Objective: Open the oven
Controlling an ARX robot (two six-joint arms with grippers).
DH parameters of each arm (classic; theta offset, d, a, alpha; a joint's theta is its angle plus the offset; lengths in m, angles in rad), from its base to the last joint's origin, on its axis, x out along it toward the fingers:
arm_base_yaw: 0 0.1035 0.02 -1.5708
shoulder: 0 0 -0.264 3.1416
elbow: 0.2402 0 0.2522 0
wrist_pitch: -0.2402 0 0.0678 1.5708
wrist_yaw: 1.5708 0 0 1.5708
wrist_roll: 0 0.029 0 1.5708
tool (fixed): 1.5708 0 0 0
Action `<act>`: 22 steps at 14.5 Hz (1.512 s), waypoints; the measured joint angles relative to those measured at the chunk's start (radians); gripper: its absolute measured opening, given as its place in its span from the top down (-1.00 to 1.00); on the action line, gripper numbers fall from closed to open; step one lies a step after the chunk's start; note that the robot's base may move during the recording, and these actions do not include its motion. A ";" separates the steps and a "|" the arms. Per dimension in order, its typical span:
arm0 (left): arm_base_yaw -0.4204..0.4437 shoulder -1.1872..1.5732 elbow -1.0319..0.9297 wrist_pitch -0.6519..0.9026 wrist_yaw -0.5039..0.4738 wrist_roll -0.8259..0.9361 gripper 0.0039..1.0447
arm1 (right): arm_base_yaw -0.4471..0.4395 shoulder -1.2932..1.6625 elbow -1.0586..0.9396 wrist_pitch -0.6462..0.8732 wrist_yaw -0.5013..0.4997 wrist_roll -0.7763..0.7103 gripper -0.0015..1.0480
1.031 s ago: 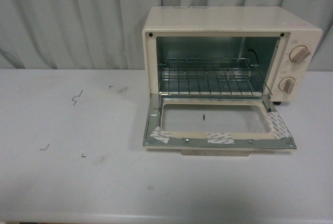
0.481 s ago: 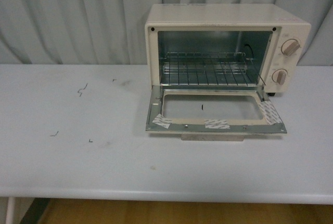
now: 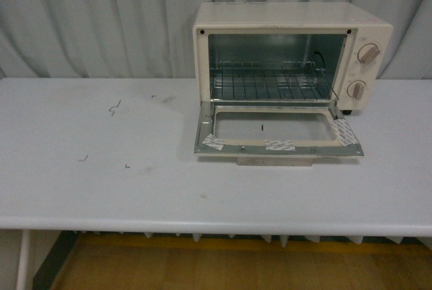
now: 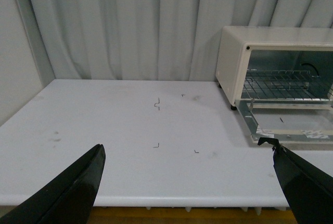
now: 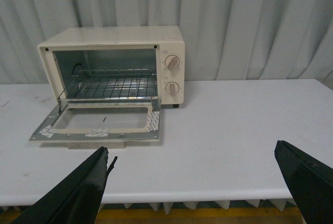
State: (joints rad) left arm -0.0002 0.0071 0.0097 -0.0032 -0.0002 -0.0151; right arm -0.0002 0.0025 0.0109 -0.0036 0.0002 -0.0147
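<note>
The oven (image 3: 290, 57) is set at the back of the table (image 3: 101, 189), near the middle, its glass door (image 3: 275, 131) dropped flat toward the near edge and the wire rack (image 3: 270, 84) exposed inside. Two knobs (image 3: 368, 52) are seen on its right face. The left gripper (image 4: 187, 182) and right gripper (image 5: 197, 182) are both spread wide, nothing held, off the near edge.
</note>
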 joint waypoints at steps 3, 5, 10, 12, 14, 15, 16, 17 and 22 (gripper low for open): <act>0.000 0.000 0.000 0.000 0.000 0.000 -0.88 | 0.000 0.000 0.000 0.000 0.000 0.000 -0.87; 0.000 0.000 0.000 0.000 0.000 0.000 -0.88 | 0.000 0.000 0.000 0.000 0.000 0.000 -0.87; 0.000 0.000 0.000 0.000 0.000 0.000 -0.88 | 0.000 0.000 0.000 0.000 0.000 0.000 -0.87; 0.000 0.000 0.000 0.000 0.000 0.000 -0.88 | 0.000 0.000 0.000 0.000 0.000 0.000 -0.87; 0.000 0.000 0.000 0.000 0.000 0.000 -0.88 | 0.000 0.000 0.000 0.000 0.000 0.000 -0.87; 0.000 0.000 0.000 0.000 0.000 0.000 -0.88 | 0.000 0.000 0.000 0.000 0.000 0.000 -0.87; 0.000 0.000 0.000 0.000 0.000 0.000 -0.88 | 0.000 0.000 0.000 0.000 0.000 0.000 -0.87; 0.000 0.000 0.000 0.000 0.000 0.000 -0.88 | 0.000 0.000 0.000 0.000 0.000 0.000 -0.87; 0.000 0.000 0.000 0.000 0.000 0.000 -0.88 | 0.000 0.000 0.000 0.000 0.000 0.000 -0.87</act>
State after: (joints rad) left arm -0.0002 0.0071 0.0097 -0.0036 -0.0002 -0.0151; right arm -0.0002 0.0025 0.0109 -0.0036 0.0002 -0.0147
